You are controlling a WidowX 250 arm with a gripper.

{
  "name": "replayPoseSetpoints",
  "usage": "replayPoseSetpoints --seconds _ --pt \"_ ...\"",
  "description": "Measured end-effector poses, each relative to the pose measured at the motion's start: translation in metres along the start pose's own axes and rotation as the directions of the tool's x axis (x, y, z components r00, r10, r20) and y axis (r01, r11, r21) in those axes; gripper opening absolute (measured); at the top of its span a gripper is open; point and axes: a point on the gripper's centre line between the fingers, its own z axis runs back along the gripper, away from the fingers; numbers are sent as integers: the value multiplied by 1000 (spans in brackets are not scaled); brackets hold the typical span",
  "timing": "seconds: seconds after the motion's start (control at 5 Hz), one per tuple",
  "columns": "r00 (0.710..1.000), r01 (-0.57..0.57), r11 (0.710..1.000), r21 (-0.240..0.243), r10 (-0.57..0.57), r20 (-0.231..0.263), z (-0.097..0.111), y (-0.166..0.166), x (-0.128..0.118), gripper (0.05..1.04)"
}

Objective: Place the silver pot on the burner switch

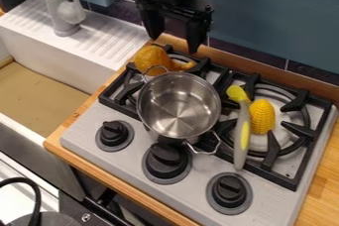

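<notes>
Dark tiles [248, 55] back the toy stove [79, 138]; the jaws hang wide and empty. Probably light, stiff and slick, the silver pot [179, 105] is best pinched at its rim [180, 72].

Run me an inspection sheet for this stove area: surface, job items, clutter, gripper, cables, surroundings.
Surface: gray stovetop with black grates, set in a wooden counter.
Job's things: silver pot on the grates, behind the middle knob, not on it.
Clutter: yellow corn and gray-handled utensil right of the pot; orange item behind it.
Gripper: above the stove's back edge, fingers apart, empty.
Cables: black cable-like loop, lower left.
Surroundings: sink and faucet at left.
</notes>
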Motion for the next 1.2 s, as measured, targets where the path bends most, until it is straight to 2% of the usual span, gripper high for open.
replayPoseSetpoints --seconds 0.4,0.8,1.0,1.2 --pt "997 1 1000 -29 -3 -72 -12 0 -18 999" --pt "998 12 999 -46 -15 -62 -5 4 -35 999" --pt "999 -12 999 -33 11 -46 0 11 -43 999" --pt "996 -36 999 -15 35 -77 -3 16 -52 999"
